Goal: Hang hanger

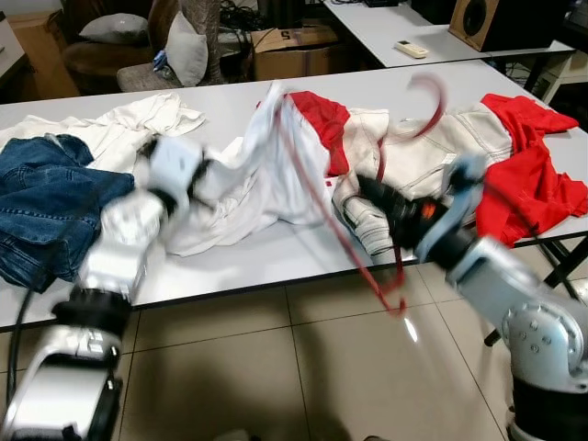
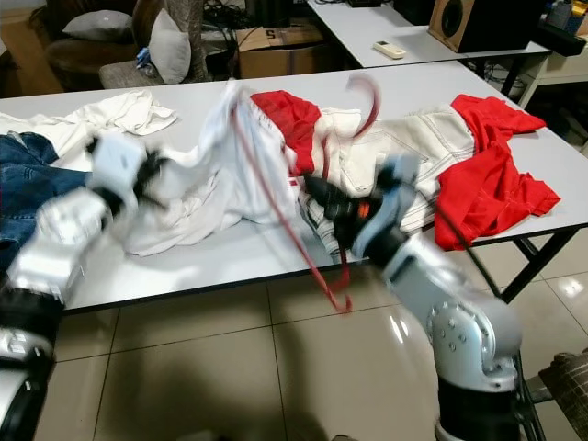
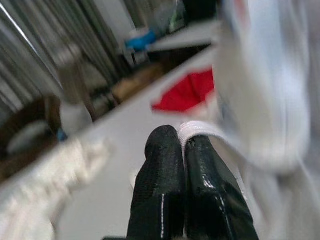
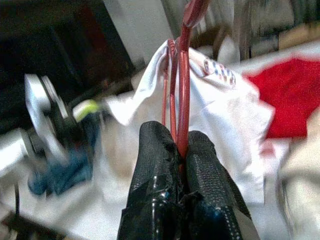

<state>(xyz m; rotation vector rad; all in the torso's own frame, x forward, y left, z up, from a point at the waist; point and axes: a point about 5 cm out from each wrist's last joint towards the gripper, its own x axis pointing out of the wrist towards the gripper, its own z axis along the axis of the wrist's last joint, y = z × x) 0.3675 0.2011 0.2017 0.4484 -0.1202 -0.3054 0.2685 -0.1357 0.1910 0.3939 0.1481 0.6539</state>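
While the right gripper (image 4: 175, 150) clamps the red hanger (image 1: 335, 216) above the table (image 1: 276, 257) edge, our left gripper (image 3: 182, 145) pinches the white shirt (image 1: 248, 184). We judge we're threading hanger into shirt; next needs steady alignment. Only the left wrist view shows the pinched hem.

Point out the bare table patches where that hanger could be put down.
Bare table runs along the near edge below the white shirt, and along the far edge behind the clothes. The middle is crowded: jeans, white shirt, red garment. The right claw grips the red hanger; the left claw pinches the shirt.
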